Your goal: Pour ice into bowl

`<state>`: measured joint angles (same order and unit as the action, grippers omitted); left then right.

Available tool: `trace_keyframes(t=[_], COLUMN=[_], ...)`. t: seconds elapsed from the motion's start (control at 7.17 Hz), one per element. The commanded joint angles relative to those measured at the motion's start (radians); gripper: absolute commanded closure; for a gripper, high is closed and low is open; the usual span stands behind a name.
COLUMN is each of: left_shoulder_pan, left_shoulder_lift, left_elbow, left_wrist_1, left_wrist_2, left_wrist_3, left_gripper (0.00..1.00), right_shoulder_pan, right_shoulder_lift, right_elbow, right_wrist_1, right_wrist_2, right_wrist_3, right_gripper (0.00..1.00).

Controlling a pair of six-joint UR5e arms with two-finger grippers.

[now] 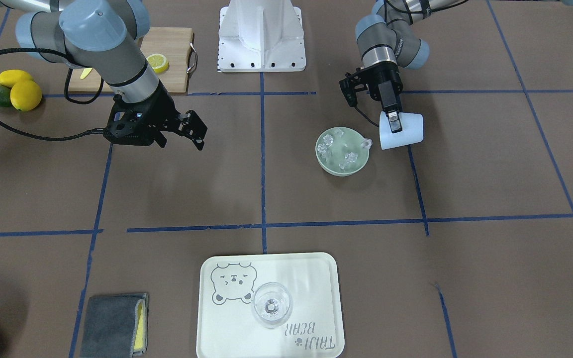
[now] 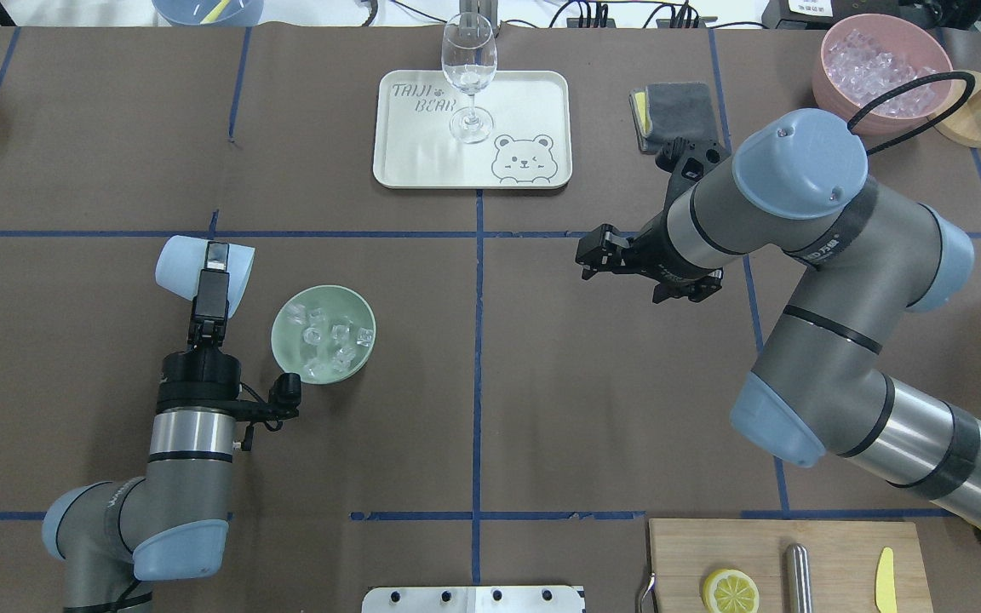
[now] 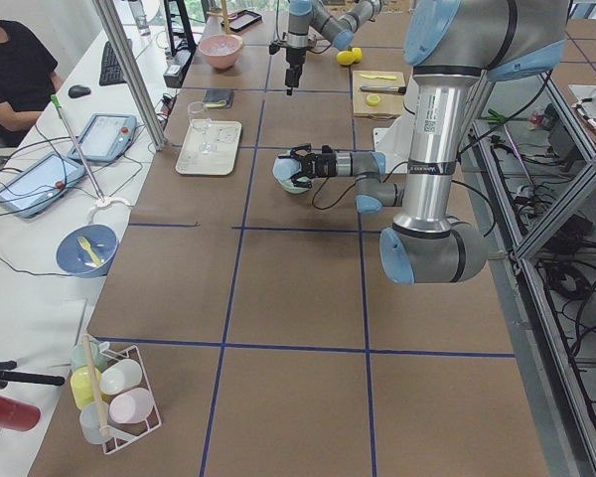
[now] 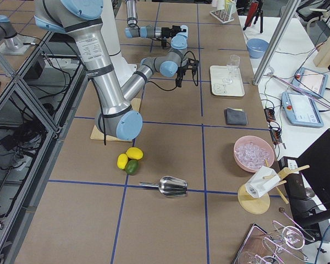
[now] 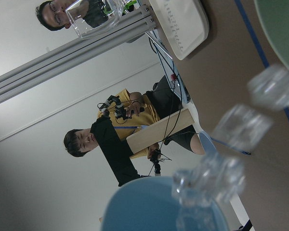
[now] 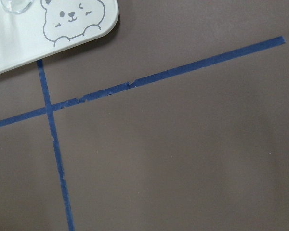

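We judge the ice (image 2: 340, 330) slick, hard and bouncy, best handled through the cup (image 2: 177, 260); cubes lie in the bowl (image 2: 333, 298), left of centre in the overhead view. Our left gripper (image 2: 216, 258) is clamped on the tipped cup; the right gripper (image 2: 586, 260) hangs apart, empty.

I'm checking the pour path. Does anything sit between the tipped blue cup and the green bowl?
Nothing visible does. The left gripper holds the cup tipped right beside the bowl, mouth toward its rim. Only ice shows in that gap, and more cubes already lie in the bowl.
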<state>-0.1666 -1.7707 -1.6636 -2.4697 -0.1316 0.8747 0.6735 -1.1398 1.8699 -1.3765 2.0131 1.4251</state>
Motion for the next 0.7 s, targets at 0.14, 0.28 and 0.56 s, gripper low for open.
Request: trace_keyframes(t=[0.14,0.28,0.56], left_shoulder_pan=[0.002,0.002,0.018], left_shoulder_lift=[-0.003,-0.013,-0.015], left_elbow=[-0.001,-0.001,-0.001], left_wrist_1=[-0.001,-0.014,-0.126], left_wrist_2=[0.000,0.000,-0.002], left_wrist_3=[0.001,0.000,-0.011], left_gripper=[1.00,1.00,1.00], right_shoulder_pan=[0.000,0.000,0.000], right_shoulder_lift=[0.000,0.000,0.003], right_elbow=[0.000,-0.002,0.000], right_wrist_1=[0.001,0.001,0.001], right_wrist_2=[0.000,0.000,0.000], right_wrist_3=[0.000,0.000,0.000], right_gripper=[0.00,0.00,0.00])
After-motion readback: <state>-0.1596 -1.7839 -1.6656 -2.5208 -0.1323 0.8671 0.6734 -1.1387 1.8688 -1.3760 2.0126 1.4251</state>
